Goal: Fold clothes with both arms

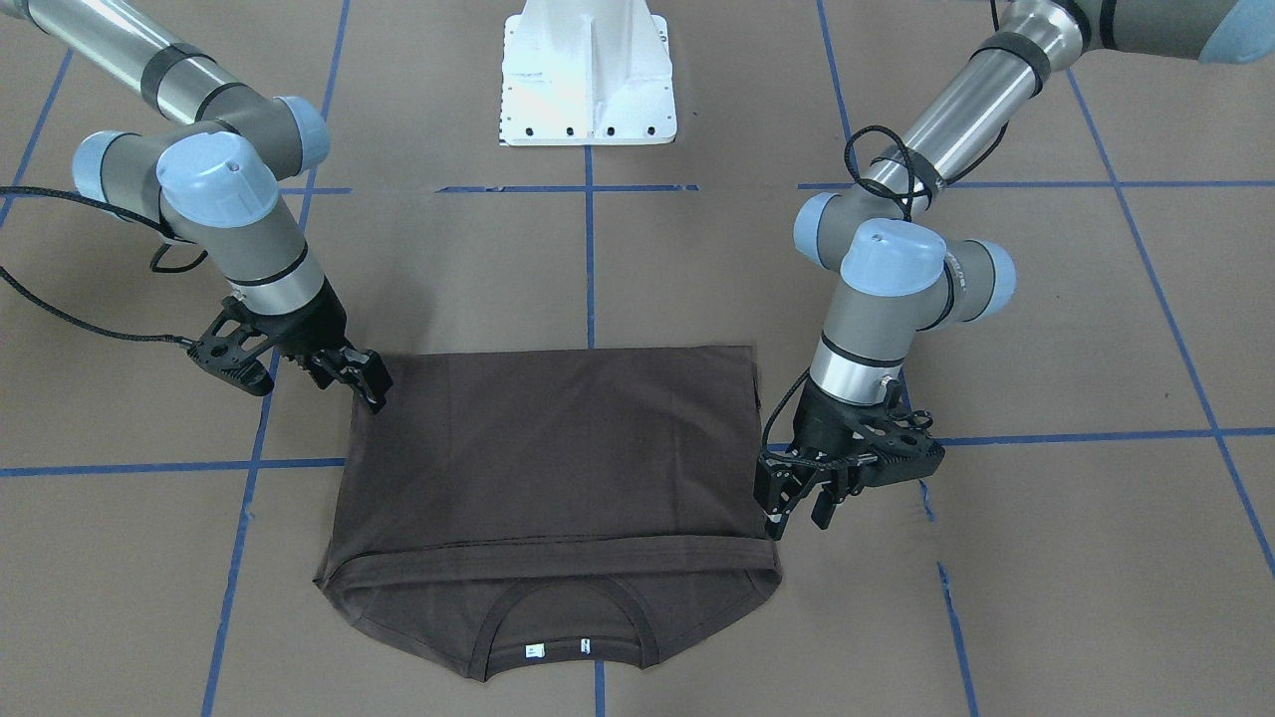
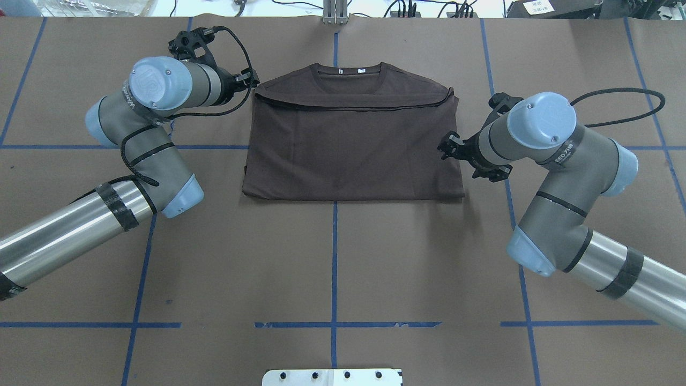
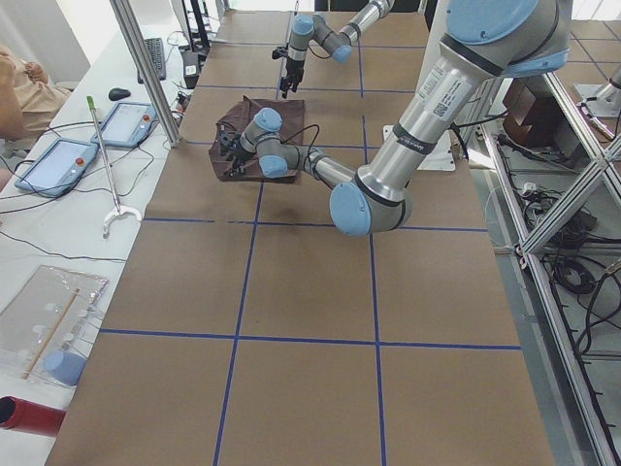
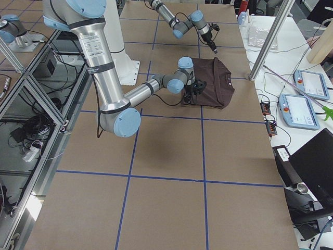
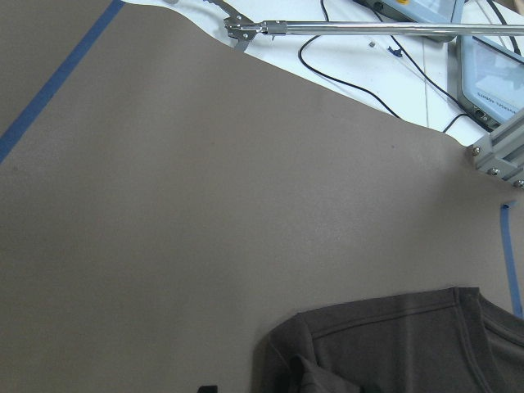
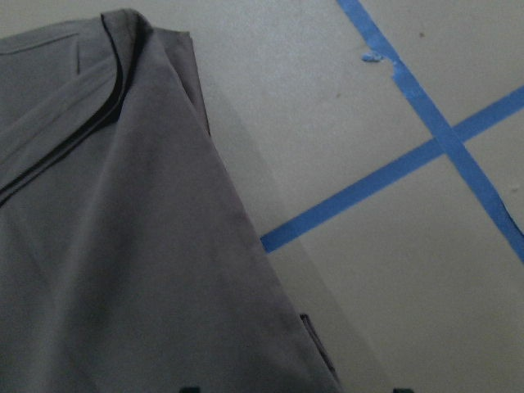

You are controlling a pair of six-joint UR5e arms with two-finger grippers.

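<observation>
The dark brown T-shirt (image 1: 558, 458) lies flat in the middle of the table (image 2: 332, 257). Its lower part is folded up towards the collar (image 2: 348, 69), where the white neck labels show. My left gripper (image 1: 797, 506) is open and empty at the shirt's collar-side corner, just off the cloth; it also shows in the overhead view (image 2: 247, 86). My right gripper (image 1: 354, 378) is open and empty at the opposite side edge (image 2: 446, 148), low over the fabric's border. The left wrist view shows the shirt's corner (image 5: 409, 352). The right wrist view shows its folded edge (image 6: 106, 246).
The white bolted pedestal base (image 1: 588, 80) stands at the robot's side of the table. Blue tape lines (image 2: 335, 257) grid the brown surface. A side bench holds tablets (image 3: 58, 165), a metal post (image 3: 146, 68) and cables beyond the far edge.
</observation>
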